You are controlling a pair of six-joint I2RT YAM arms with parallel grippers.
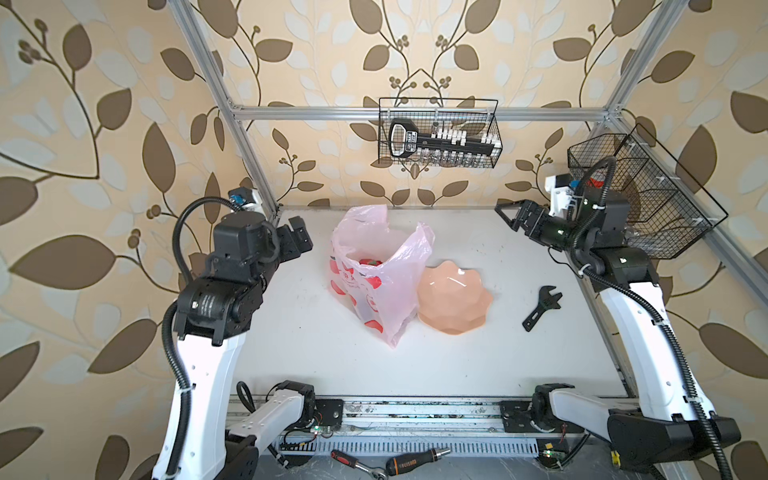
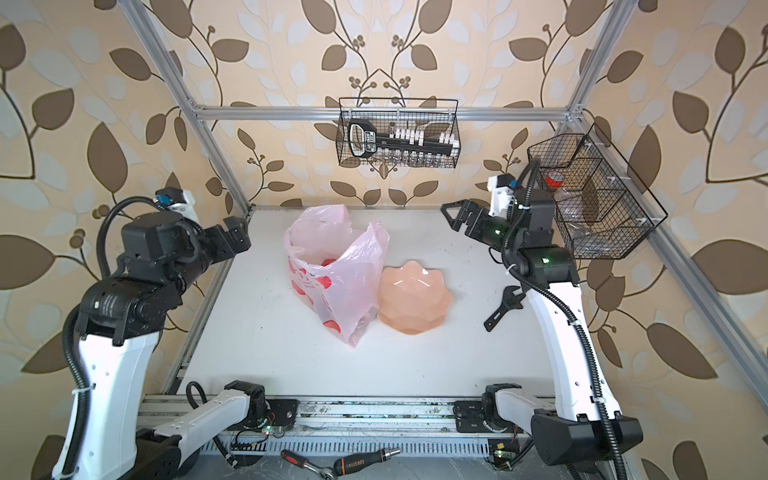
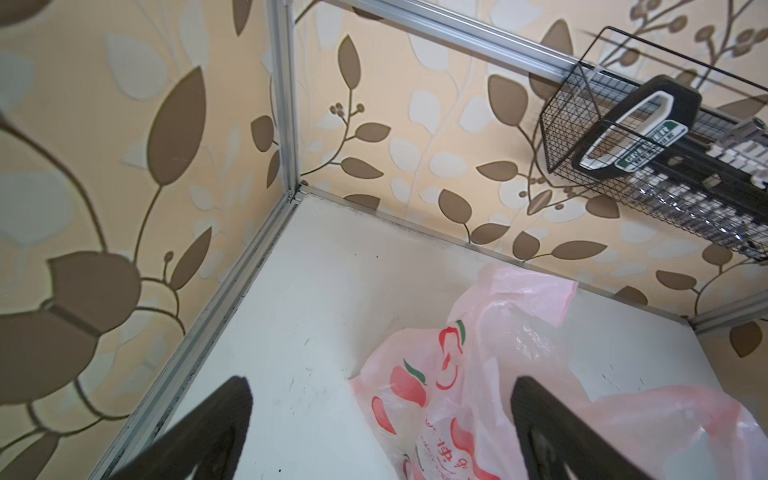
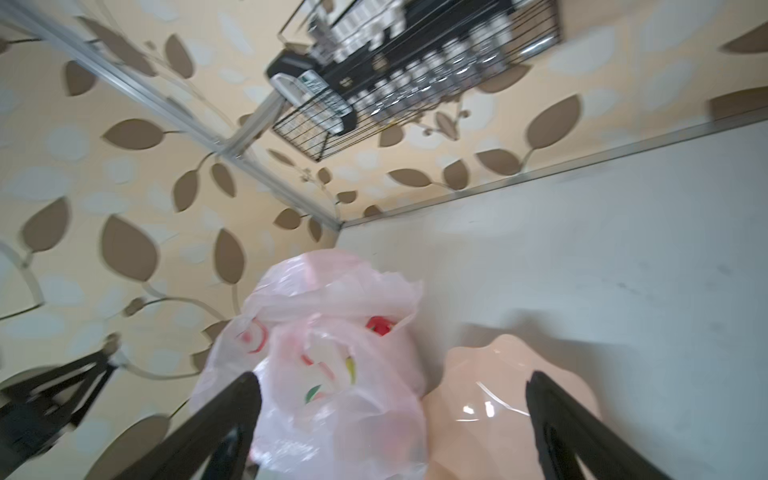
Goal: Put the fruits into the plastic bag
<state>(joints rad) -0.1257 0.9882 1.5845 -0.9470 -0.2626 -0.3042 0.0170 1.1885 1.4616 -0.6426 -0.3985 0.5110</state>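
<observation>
Bag: thin translucent pink plastic bag [image 1: 390,291], red apple prints, stood open at frame centre.
Fruit: glossy red toy fruit [image 1: 370,263] seen inside bag mouth.
Left gripper [image 1: 300,233]: jaws apart, empty, mid-left.
Right gripper [image 1: 506,215]: jaws apart, empty, upper right.
Bowl: peach scalloped bowl [image 1: 455,297], touching bag.

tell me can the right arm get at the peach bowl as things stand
Likely yes: the right gripper is open and empty, and the bowl sits uncovered with bare table on that arm's side. The plastic bag crowds only its opposite edge.
</observation>
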